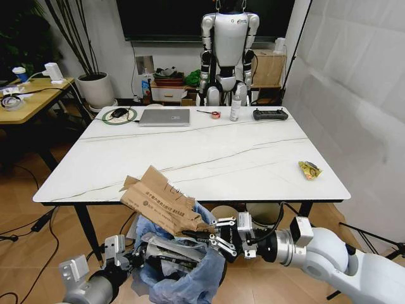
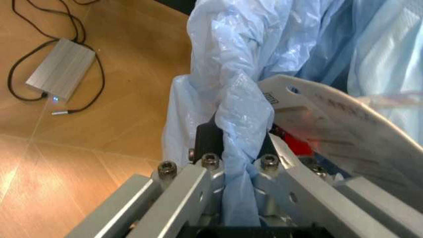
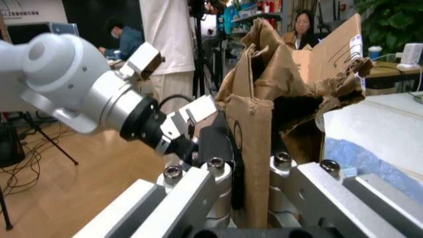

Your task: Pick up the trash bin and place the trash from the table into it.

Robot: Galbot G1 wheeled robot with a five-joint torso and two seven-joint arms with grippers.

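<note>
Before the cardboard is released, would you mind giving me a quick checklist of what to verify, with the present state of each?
1. Right gripper shut on the torn cardboard: ok.
2. Left gripper shut on the trash bin bag rim: ok.
3. Cardboard over the bin opening: ok, its lower end is at the bag mouth.
4. Cardboard fully inside the bin: not ok, most sticks up above the rim.
5. Room left inside the bin: cannot tell.
6. Table free of trash: not ok, a yellow wrapper remains.
</note>
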